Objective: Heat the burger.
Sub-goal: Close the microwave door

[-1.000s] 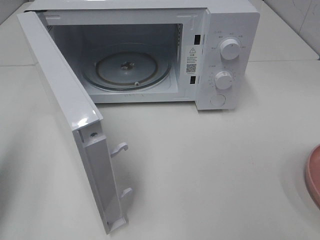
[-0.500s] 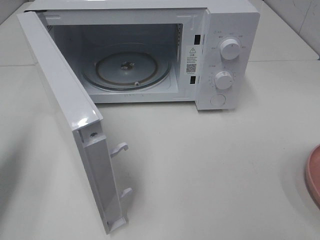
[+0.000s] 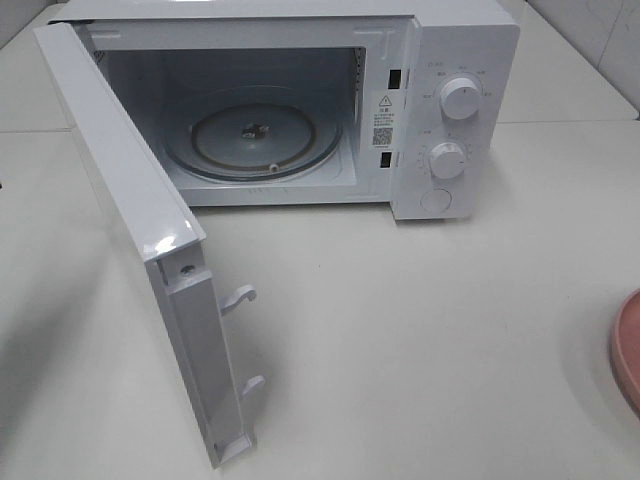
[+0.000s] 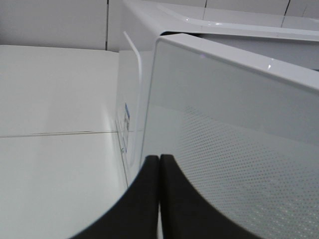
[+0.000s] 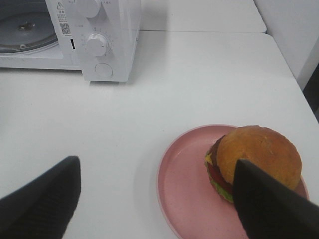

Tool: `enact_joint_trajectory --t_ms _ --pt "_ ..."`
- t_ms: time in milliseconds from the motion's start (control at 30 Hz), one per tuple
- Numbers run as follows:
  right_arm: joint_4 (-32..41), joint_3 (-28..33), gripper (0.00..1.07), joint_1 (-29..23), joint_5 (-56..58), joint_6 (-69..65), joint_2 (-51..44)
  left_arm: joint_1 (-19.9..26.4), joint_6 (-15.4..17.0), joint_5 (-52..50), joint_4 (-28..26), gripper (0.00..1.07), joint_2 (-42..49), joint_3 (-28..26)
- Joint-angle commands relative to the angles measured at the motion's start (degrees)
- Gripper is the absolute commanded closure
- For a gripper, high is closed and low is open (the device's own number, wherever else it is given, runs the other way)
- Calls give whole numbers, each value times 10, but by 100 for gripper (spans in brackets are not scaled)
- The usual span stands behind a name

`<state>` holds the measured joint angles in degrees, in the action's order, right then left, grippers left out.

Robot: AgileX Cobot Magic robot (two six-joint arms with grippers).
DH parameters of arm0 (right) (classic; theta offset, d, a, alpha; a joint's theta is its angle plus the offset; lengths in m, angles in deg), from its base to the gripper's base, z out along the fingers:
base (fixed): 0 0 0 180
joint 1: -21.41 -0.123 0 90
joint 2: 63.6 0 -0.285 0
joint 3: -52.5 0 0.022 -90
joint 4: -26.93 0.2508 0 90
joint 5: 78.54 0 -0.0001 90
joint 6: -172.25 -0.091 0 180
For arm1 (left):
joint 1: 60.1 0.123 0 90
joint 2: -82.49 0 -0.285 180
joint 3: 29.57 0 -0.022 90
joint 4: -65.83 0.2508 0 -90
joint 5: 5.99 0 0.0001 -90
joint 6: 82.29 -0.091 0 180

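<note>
The right claw (image 5: 157, 199) stands with its jaws wide apart and holds nothing; it hangs above the near part of the pink plate (image 5: 184, 186), which rests on the table (image 5: 199, 79). The burger (image 5: 254, 162) sits on the side of that plate away from the microwave, overlapped in the right wrist view by 1 dark finger (image 5: 269, 204); whether that finger touches the bun cannot be told. Judged from its look, the burger is light, soft and stacked in loose layers: a glossy bun over patty, cheese, tomato and lettuce. A hard squeeze would likely crush it or slide the layers apart, and the glossy bun may slip. The recommended hold is across the sides at mid-height, jaws spanning top bun and base together, with moderate pressure. The table is a smooth, pale, matte surface, bare between plate and microwave (image 3: 440, 110), leaving an unobstructed path. The left claw (image 4: 159, 199) has its 2 fingers pressed together, empty, just beside the outer face of the microwave door (image 3: 130, 230). That door stands fully swung out. Farther back, the cavity shows a bare glass turntable (image 3: 255, 140) with room for the burger. 2 dials and 1 button occupy the control panel. Beyond the microwave, a pale tiled wall (image 4: 55, 22) closes the scene.
</note>
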<state>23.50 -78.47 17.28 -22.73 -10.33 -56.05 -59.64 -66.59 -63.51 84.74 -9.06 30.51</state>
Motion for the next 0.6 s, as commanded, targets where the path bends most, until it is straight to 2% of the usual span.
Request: enact_joint_trajectory --t_ms 33,233,467,600 --pt "-2 1 32 3 -7 5 -20 -14 9 -11 14 107 -15 -14" --pt "-2 1 32 3 -7 5 -20 -61 7 -4 14 107 -70 -52" --pt "-2 1 32 3 -7 5 -20 -88 7 -5 4 107 -107 -71" --pt "-2 1 32 3 -7 5 -20 -110 2 -3 -29 107 -115 -81"
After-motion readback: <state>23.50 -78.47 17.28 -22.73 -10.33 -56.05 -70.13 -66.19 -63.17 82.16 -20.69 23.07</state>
